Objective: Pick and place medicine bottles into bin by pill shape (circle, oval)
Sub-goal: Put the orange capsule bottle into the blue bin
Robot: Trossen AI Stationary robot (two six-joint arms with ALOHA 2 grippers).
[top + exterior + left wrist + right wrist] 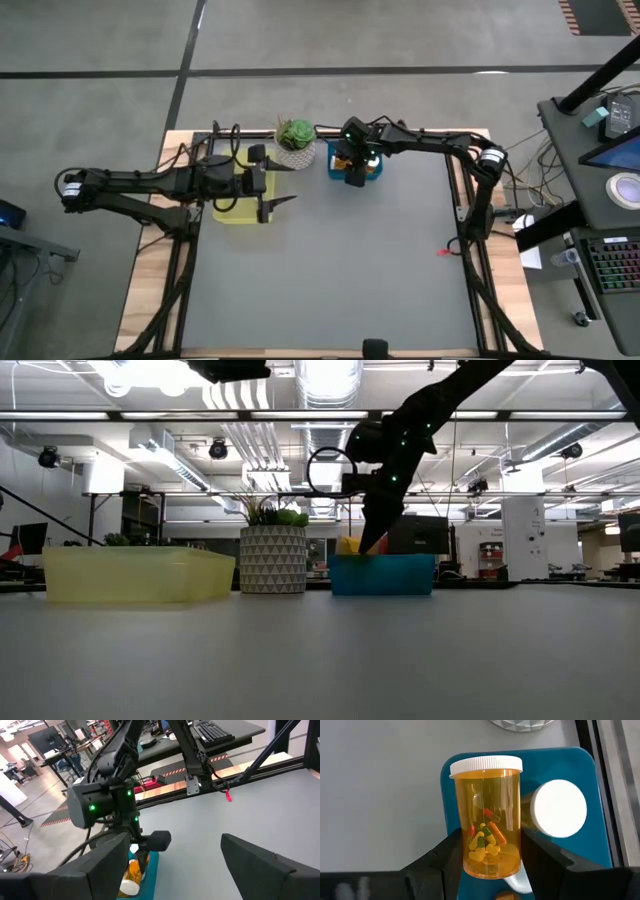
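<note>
hidden: second bottle (555, 810) shows mostly its white cap
right gripper (490, 857): clamped on amber bottle, over blue bin (371, 170)
left gripper (268, 192): fingers apart, above yellow bin (135, 575)
surface: grey table (340, 260), potted plant (295, 140) between bins
room: open workshop, ceiling lights

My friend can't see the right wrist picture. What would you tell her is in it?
An amber medicine bottle with a white cap, holding colorful oval capsules, sits gripped in the right tool above a blue bin. Beside it in the bin lies another bottle, its round white cap facing the camera, with gray table around.
</note>
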